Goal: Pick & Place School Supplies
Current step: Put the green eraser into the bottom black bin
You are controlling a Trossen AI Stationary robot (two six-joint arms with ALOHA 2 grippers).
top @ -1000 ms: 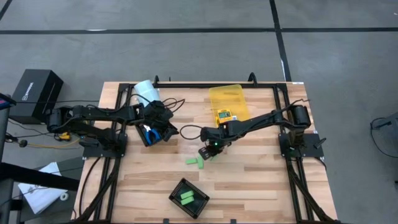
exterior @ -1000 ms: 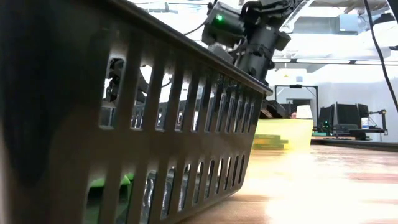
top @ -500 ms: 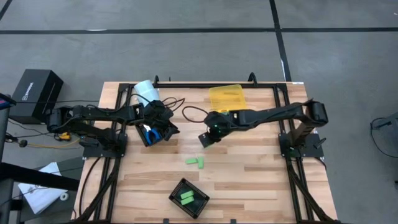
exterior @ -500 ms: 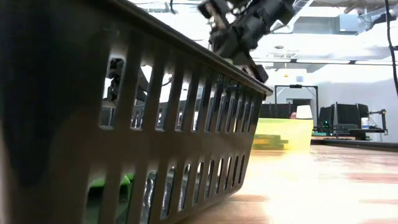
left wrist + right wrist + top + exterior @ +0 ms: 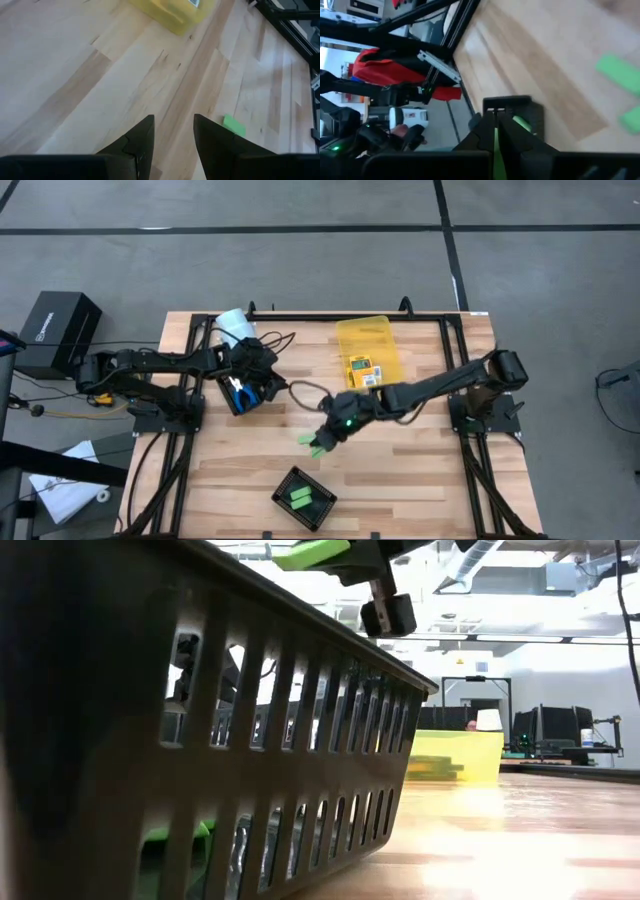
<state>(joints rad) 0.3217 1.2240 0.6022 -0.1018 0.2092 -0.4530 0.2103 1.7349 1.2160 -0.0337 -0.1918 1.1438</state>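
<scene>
Here the right gripper [image 5: 322, 442], near the table's [image 5: 420, 470] middle, is clamped on a light-green oblong piece [image 5: 312, 553], held up short of the black slotted tray [image 5: 304, 498] at the front edge. Two more green pieces [image 5: 300, 497] lie inside that tray. The left gripper [image 5: 172, 131], fingers parted and empty, waits over the small black tray [image 5: 240, 393] holding blue-handled scissors [image 5: 236, 387] near the left edge.

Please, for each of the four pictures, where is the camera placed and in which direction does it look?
High view: above, straight down; table, both arms, right gripper.
Low view: at table-top height, level across, behind a black tray; a gripper overhead holds a green piece.
Left wrist view: toward the wood; own fingers.
Right wrist view: past own fingers.
Shared: high and left wrist views both show the yellow bin.
</scene>
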